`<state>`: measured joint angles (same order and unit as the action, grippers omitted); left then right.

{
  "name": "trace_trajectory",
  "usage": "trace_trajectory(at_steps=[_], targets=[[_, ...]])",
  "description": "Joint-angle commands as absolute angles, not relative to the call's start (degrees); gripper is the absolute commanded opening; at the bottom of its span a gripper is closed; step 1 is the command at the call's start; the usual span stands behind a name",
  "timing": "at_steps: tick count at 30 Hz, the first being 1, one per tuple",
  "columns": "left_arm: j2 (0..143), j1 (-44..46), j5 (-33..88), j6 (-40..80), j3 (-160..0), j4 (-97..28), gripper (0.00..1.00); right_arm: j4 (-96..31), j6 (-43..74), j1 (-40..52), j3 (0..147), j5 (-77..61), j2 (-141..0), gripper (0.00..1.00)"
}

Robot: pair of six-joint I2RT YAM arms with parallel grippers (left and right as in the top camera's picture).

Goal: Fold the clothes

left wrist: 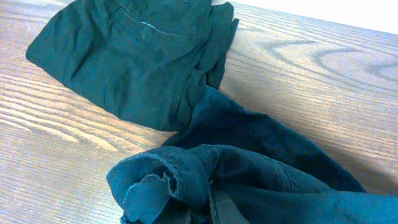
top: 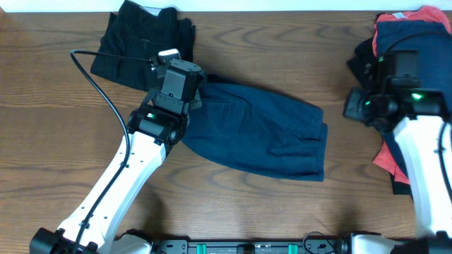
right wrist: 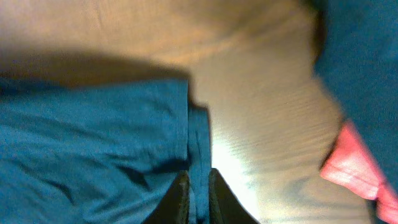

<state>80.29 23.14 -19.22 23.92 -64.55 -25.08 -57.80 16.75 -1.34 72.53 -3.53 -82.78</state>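
Navy shorts (top: 261,134) spread mid-desk (top: 282,212), one corner held

We see the shorts lying flat between a folded black garment (top: 138,42) at the far left and a heap of clothes (top: 432,39) with a coral-red piece (top: 420,14) at the right. The left fingers (left wrist: 219,210) are clenched on a bunched corner of the shorts. The right fingers (right wrist: 179,200) stand close together, a blue hem below them (blurred view). They do not pinch it.

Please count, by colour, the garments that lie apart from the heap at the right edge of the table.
Black garment: 1
Navy blue shorts: 1
Total: 2
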Motion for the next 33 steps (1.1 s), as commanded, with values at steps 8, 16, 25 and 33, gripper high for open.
trace_trajectory(at_steps=[8, 16, 25, 33], targets=[[80.34, 22.83, -19.92, 23.18, -64.84, -24.71, 0.06, -51.37, 15.77, 4.51, 64.31, -13.58, -90.08, 0.14], [81.97, 22.83, -19.90, 23.20, -64.82, -26.30, 0.06, -45.36, 16.29, 10.22, 60.14, -13.54, -97.76, 0.12], [88.16, 22.83, -18.61, 24.93, -64.73, -23.86, 0.06, -42.37, 16.93, 10.57, 59.92, -13.32, -101.91, 0.09], [98.43, 22.76, -18.48, 24.88, -64.73, -11.88, 0.06, -42.59, 16.93, 10.57, 59.79, -12.21, -101.91, 0.10]])
